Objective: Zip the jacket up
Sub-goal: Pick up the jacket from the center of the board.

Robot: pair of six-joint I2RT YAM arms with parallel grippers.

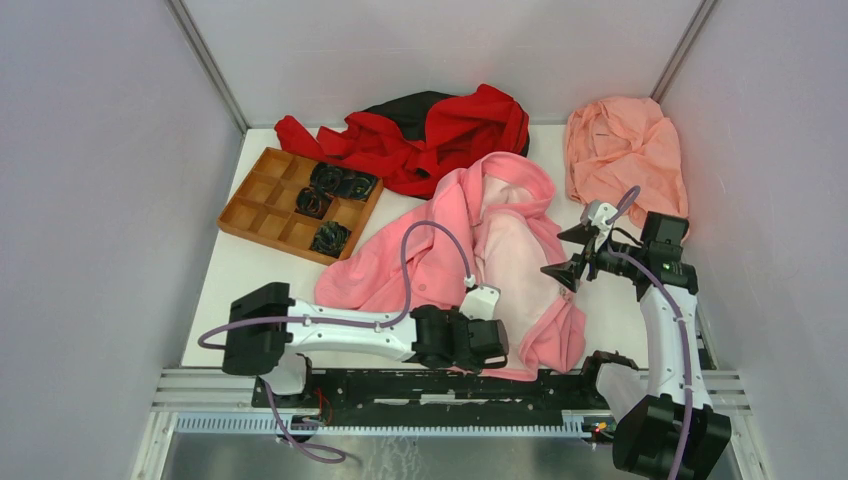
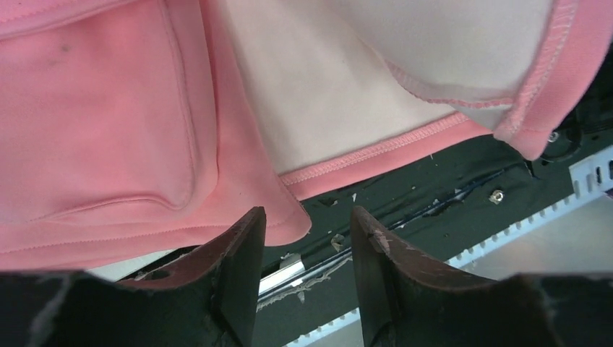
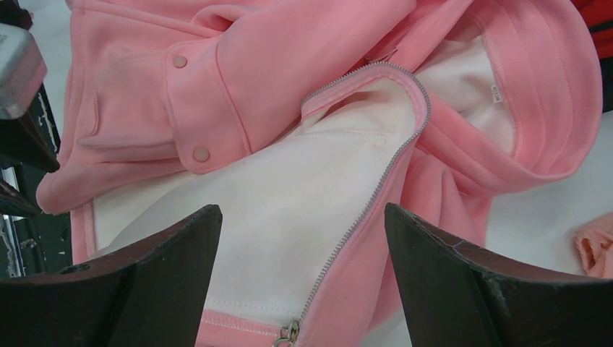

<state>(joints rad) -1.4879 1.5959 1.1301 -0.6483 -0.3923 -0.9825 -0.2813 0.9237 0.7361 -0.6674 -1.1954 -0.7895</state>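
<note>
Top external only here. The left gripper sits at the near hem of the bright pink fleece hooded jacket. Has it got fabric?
Observer: Not pinched. In the left wrist view the left gripper has its jaws apart, and the hem corner of the bright pink fleece hooded jacket lies beside one fingertip.
Operator: Where's the zipper pull?
Observer: The right wrist view shows the small metal pull at the bottom end of the zipper teeth, with the front unzipped.
Operator: Right gripper?
Observer: The right gripper is wide open over the paler pink lining and holds nothing.
</note>
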